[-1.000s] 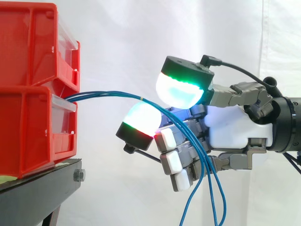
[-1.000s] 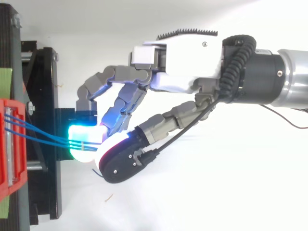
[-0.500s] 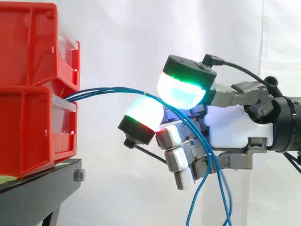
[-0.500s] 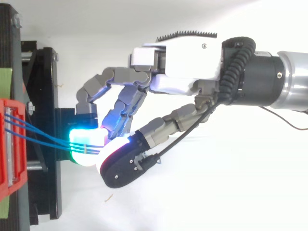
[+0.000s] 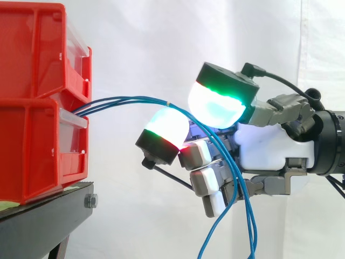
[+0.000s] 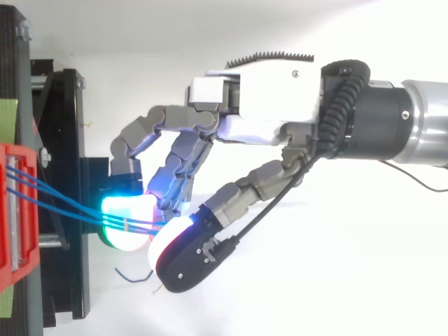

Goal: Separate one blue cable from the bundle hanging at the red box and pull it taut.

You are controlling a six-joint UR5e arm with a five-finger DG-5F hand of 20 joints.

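**Hand point(image 5: 269, 145) curled around the whole bundle of blue cables point(image 5: 135, 99); no single strand looks separated.**

The thin, smooth cables leave the front of the lower red bin point(image 5: 32, 145), to the left of the hand. They arch rightward, roughly level, and slip between two rounded glowing pads point(image 5: 215, 108), then hang slack past the curled fingers. The bin is glossy hard plastic and sits on a black stand point(image 5: 48, 216). Pulling taut would likely mean drawing right, away from the bin, along the cables' length.

no legible text, labels or numbers
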